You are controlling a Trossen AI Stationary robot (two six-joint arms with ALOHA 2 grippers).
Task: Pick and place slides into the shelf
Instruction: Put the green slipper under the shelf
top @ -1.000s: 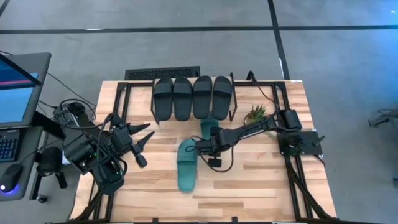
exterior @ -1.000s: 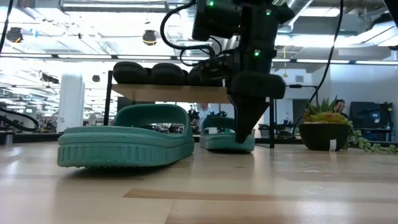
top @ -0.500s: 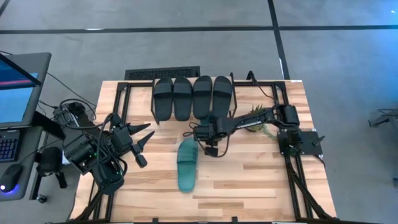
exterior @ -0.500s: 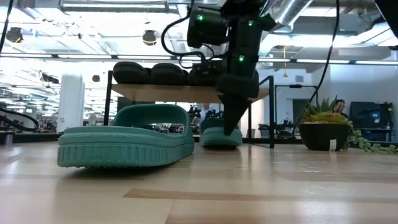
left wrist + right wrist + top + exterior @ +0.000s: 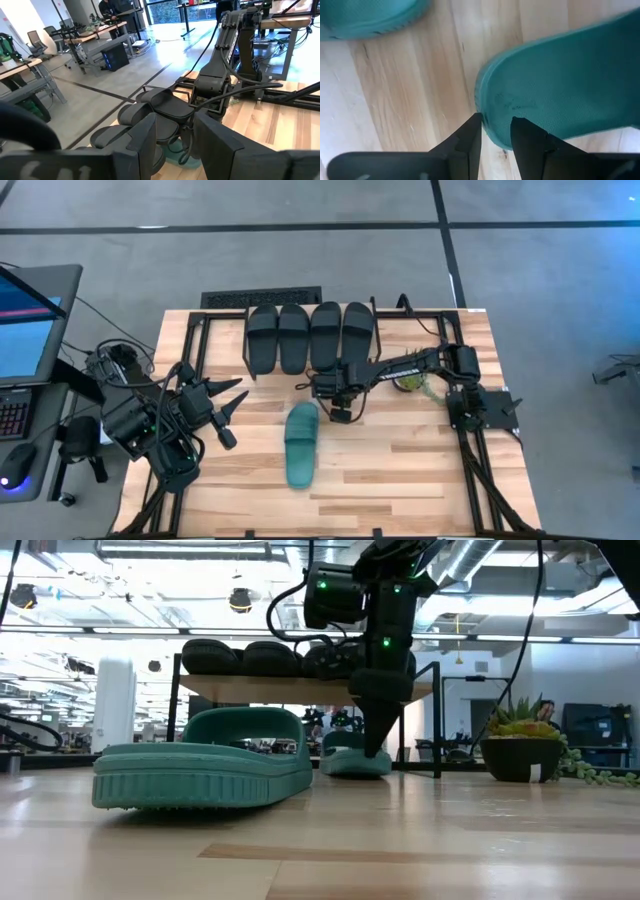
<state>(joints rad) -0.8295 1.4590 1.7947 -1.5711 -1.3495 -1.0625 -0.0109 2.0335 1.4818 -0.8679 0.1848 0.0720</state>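
Step in hand: I have the right end effector (image 5: 335, 388) at the front of the shelf (image 5: 300, 688), pushing the gripped teal slide (image 5: 355, 761) in under the plank. I judge this the placing half of a pick-and-place.
Right end effector state: fingers narrowed onto the edge of that teal slide; the right wrist view shows the sole's rim (image 5: 492, 117) between the two pads.
Held slide: directly below the end effector, low on the worktop (image 5: 400, 840) and partly under the shelf top.
Next move, my judgement: ease it further in until it clears the front legs, then open and back out without catching the wire frame.
Other teal slide: on the worktop (image 5: 301, 443), near the right end effector on the side away from the shelf, untouched.
Shelf contents: four black slides (image 5: 310, 335) side by side on the plank top, just beyond the end effector.
Left end effector: waiting well off to the side (image 5: 225, 402), fingers partly open, empty.
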